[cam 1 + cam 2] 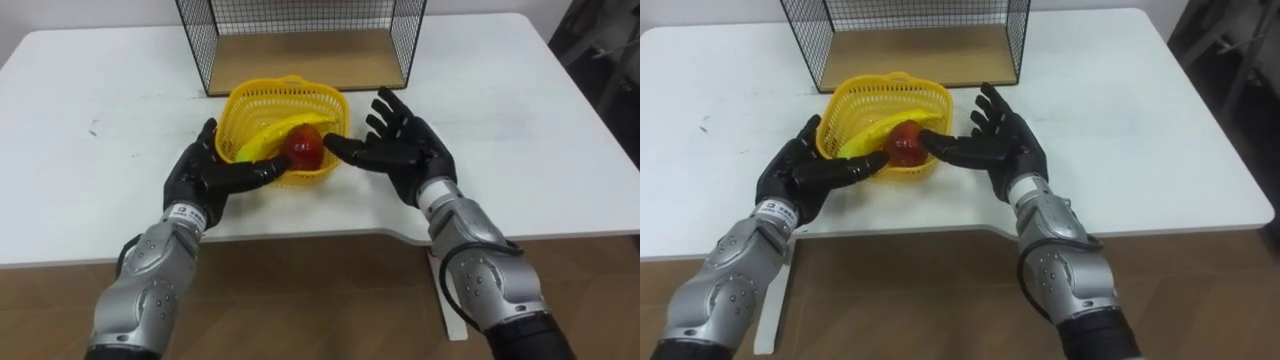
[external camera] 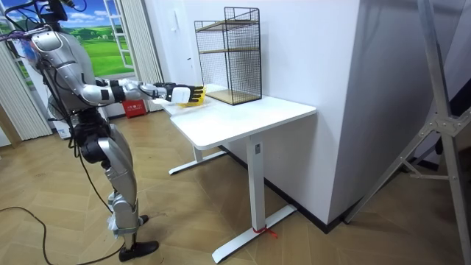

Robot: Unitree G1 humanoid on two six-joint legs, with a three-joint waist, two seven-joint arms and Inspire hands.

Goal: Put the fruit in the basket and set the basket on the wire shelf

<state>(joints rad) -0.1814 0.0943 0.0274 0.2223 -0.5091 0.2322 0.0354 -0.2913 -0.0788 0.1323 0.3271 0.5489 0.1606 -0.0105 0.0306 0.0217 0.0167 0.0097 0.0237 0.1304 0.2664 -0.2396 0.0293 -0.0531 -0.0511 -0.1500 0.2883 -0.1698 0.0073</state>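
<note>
Robot stands at the long side of the white table, both arms stretched out to the yellow basket.

Basket sits on the tabletop, just in front of the wire shelf. Inside the basket: banana and red apple, apple at the near wall.

Left hand: at the basket's near-left side, fingers straight and against its wall.

Right hand: at the basket's right side, fingers spread apart, thumb reaching the rim. Neither hand is curled round anything.

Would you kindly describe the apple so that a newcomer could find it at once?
On the white table, before the wire shelf, sits a yellow basket. The apple lies inside beside a banana: round and red, not long and yellow.
</note>
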